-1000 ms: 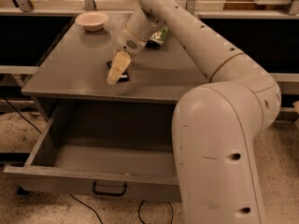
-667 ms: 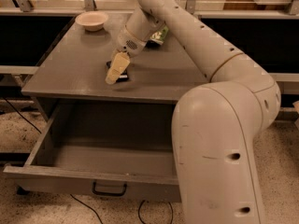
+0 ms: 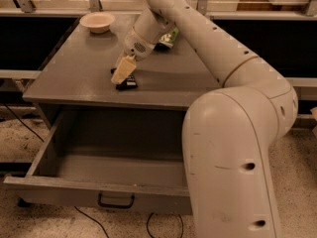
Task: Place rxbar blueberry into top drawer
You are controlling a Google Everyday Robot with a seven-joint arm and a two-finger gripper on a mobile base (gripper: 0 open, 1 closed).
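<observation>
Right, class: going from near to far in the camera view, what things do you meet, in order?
Nearest first: drawer handle → top drawer → rxbar blueberry, with the gripper over it → green chip bag → bowl.

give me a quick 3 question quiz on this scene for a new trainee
1. True or false: the top drawer is pulled open and nothing lies in it.
2. Where is the rxbar blueberry? A) in the drawer B) on the cabinet top, at the tip of the gripper C) on the floor
3. What pale round thing sits at the back left corner of the cabinet top?

Key: 1 true. 2 B. 3 the bowl.
</observation>
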